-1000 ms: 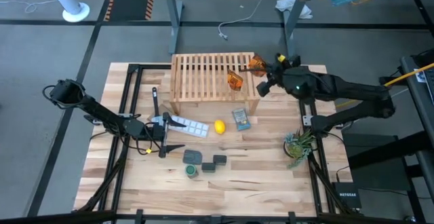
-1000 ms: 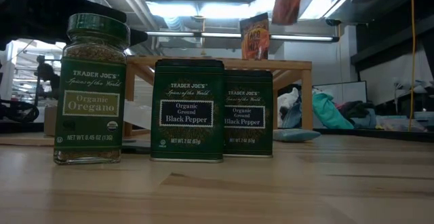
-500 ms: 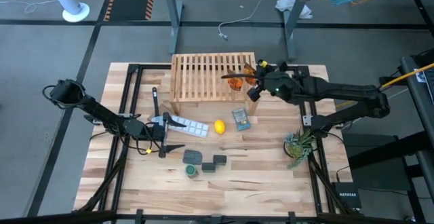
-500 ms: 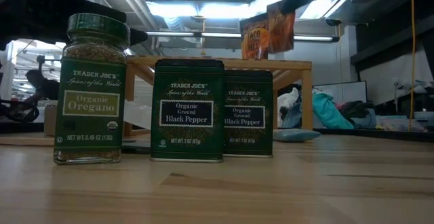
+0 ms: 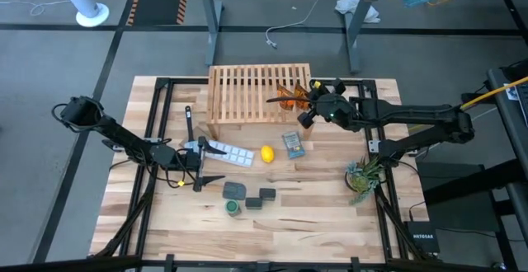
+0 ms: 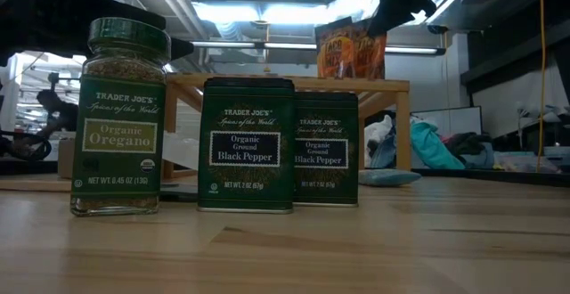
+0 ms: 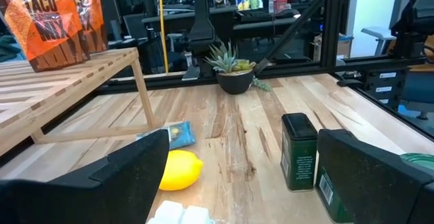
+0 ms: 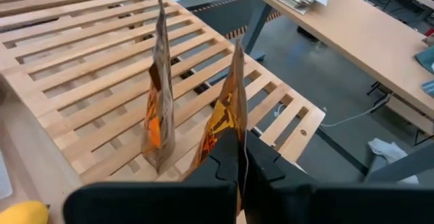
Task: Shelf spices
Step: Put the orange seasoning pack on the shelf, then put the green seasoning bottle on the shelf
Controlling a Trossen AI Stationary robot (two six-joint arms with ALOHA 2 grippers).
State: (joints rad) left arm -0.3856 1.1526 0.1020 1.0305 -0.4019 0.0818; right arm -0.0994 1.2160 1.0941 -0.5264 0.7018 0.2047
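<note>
Right gripper point(image 8: 239, 157) was clamped on the top edge of a taco packet point(image 8: 220, 119), holding it upright over the right end of the shelf point(image 5: 247, 95), just beside the other packet point(image 8: 157, 102) already standing on the slats. Left gripper point(image 5: 200, 163) waited with fingers apart near the table's left side, holding nothing.

Such a packet looked light, thin and floppy, its foil probably slick; a pinch on the sealed top edge seemed the sound place to take it, and it would likely tip if its base met a gap between slats.

The jar point(image 6: 120, 116) and two tins point(image 6: 248, 144) stood together on the table near its front edge, well apart from the shelf. These looked rigid; the jar, apparently glass, would want care, and the tins' flat sides offered an easy grip.

Readable: "Trader Joe's Organic Oregano" on the jar, "Organic Ground Black Pepper" on both tins, and "TACO" on a packet in the left wrist view.
</note>
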